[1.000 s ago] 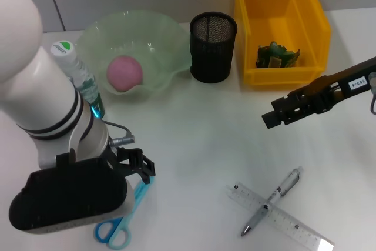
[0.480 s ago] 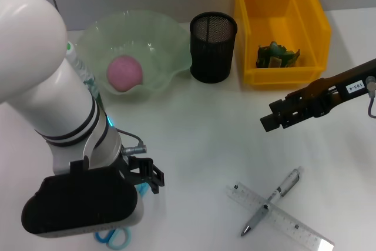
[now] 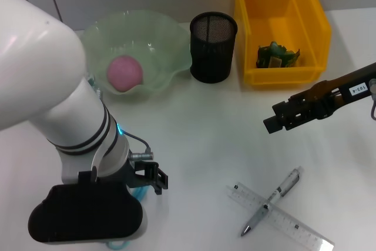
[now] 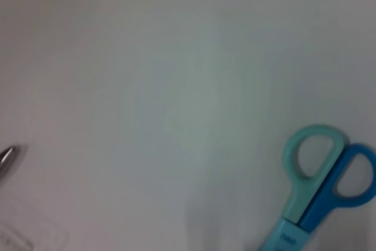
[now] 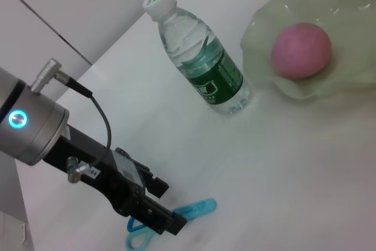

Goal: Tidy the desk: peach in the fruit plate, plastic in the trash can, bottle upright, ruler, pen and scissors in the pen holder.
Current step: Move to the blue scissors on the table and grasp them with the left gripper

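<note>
Nearest to us on the white desk (image 3: pixel 194 127), our left gripper (image 5: pixel 154 207) hangs low over the blue scissors (image 4: pixel 314 189), which lie flat beneath it; in the head view the arm covers nearly all of them. The right wrist view shows the dark fingers (image 5: pixel 167 221) directly above the scissors' blades with the handle loops sticking out past them, and the fingers are open, with nothing held between them.

Off to our right at the front, the pen (image 3: pixel 271 201) lies crossed over the clear ruler (image 3: pixel 281 217), the two touching where they cross.

Farther out on that side, our right gripper (image 3: pixel 272 124) hovers above bare desk, well apart from pen and ruler; its fingers are open with nothing in them.

Toward the back, the pink peach (image 3: pixel 124 73) sits in the pale green fruit plate (image 3: pixel 170 39). Just beside the plate, the water bottle (image 5: pixel 200 57) stands upright with its cap on. The black mesh pen holder (image 3: pixel 212 45) stands between the plate and the yellow trash can (image 3: pixel 311 10), which holds a crumpled piece of green plastic (image 3: pixel 276 54).
</note>
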Action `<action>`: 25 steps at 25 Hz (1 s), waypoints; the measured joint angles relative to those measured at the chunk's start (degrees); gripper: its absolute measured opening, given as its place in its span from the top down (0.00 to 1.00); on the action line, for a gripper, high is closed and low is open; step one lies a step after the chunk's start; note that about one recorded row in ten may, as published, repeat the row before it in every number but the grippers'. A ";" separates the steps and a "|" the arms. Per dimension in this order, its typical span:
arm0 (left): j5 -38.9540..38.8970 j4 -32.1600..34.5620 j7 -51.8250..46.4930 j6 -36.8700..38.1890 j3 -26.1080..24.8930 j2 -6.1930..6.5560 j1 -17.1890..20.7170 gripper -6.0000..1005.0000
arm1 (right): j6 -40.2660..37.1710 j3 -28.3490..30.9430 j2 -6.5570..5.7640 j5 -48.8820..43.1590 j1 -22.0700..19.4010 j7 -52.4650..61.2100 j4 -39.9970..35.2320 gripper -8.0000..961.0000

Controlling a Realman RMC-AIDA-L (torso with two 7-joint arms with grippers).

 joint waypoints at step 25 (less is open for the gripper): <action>-0.35 -5.01 0.80 0.49 -0.69 0.00 -1.59 0.29 | 0.00 1.14 -0.17 0.16 -0.08 0.02 0.09 0.15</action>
